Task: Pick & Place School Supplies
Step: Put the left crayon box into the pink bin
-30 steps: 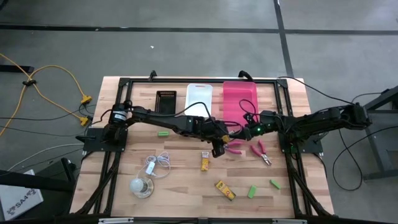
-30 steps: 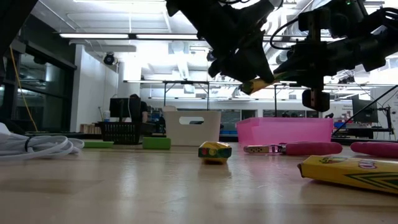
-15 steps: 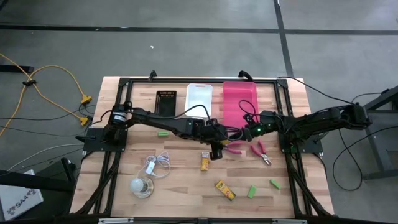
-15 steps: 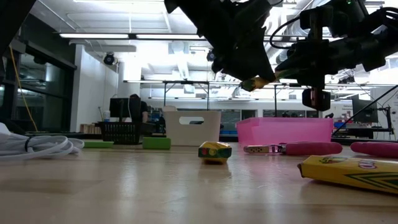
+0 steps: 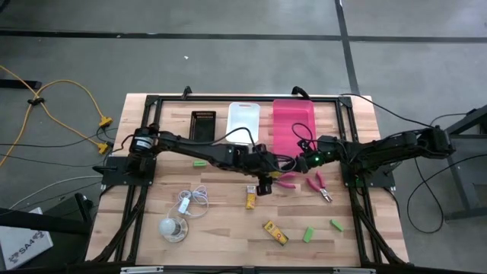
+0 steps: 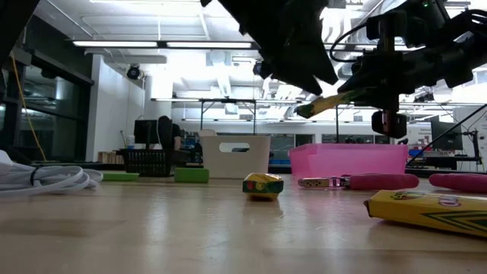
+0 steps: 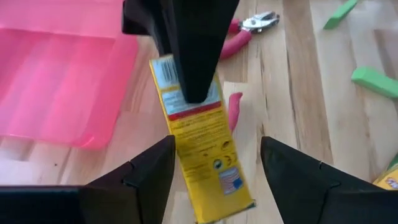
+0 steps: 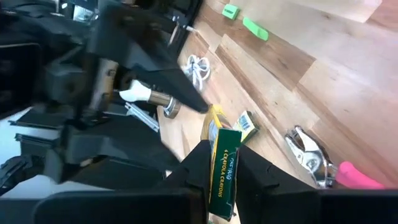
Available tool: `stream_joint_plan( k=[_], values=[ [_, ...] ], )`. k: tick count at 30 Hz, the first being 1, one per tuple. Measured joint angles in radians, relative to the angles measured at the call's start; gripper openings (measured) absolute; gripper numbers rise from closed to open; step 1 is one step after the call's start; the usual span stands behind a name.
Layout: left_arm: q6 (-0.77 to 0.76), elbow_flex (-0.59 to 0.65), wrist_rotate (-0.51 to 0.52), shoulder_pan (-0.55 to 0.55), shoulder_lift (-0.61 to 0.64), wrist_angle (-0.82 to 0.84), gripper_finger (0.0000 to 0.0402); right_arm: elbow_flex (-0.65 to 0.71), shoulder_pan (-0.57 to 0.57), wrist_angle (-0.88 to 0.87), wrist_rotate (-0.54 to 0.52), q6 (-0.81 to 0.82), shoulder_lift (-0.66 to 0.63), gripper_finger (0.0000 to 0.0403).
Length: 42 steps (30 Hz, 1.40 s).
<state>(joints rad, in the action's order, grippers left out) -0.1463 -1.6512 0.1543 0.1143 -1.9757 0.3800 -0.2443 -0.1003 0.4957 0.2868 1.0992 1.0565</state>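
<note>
A yellow crayon packet (image 7: 200,134) hangs in the air in front of the pink bin (image 5: 293,125). My right gripper (image 8: 222,155) is shut on it and also shows in the high view (image 5: 289,163). My left gripper (image 7: 217,149) is open, with a finger on either side of the packet's free end. I cannot tell whether they touch it. Two more yellow packets (image 5: 250,197) (image 5: 275,233), two pink-handled tools (image 5: 288,180) (image 5: 321,185) and three green pieces (image 5: 199,162) (image 5: 308,234) (image 5: 336,224) lie flat on the table. My right gripper pinches the packet's far end (image 7: 166,70) between its two fingers, one dark finger (image 7: 194,56) lying along its broad printed face. The fingers come about level from the table's right side, along the packet. The packet is lifted clear and tilted (image 6: 327,103), its free end lower.
A white bin (image 5: 243,122) and a black tray (image 5: 203,125) stand beside the pink bin at the far edge. A coiled white cord (image 5: 194,199) and a pale round disc (image 5: 173,228) lie at the near left. A black frame (image 5: 358,190) borders the work area.
In the low view my left gripper has moved up and off the packet. More of the packet now shows, slanting in my right gripper. In the high view my left gripper has hardly shifted.
</note>
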Motion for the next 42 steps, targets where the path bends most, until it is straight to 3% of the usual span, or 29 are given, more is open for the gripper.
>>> stream_joint_plan(
  k=[9, 26, 32, 42],
  values=[
    [0.0, -0.001, 0.005, 0.013, 0.001, 0.008, 0.023, 0.0, -0.012, -0.009, -0.025, -0.007, 0.0, 0.0039],
    [0.012, -0.001, 0.043, 0.042, 0.047, 0.018, 0.023, 0.0, -0.253, -0.022, 0.07, -0.073, 0.0, 0.0039],
    [0.012, -0.001, 0.044, 0.046, 0.047, 0.019, 0.023, 0.0, -0.392, -0.029, 0.14, -0.111, 0.0, 0.0039],
    [0.012, -0.001, 0.044, 0.053, 0.047, 0.019, 0.023, 0.0, -0.63, -0.029, 0.353, -0.133, 0.0, 0.0039]
  ],
)
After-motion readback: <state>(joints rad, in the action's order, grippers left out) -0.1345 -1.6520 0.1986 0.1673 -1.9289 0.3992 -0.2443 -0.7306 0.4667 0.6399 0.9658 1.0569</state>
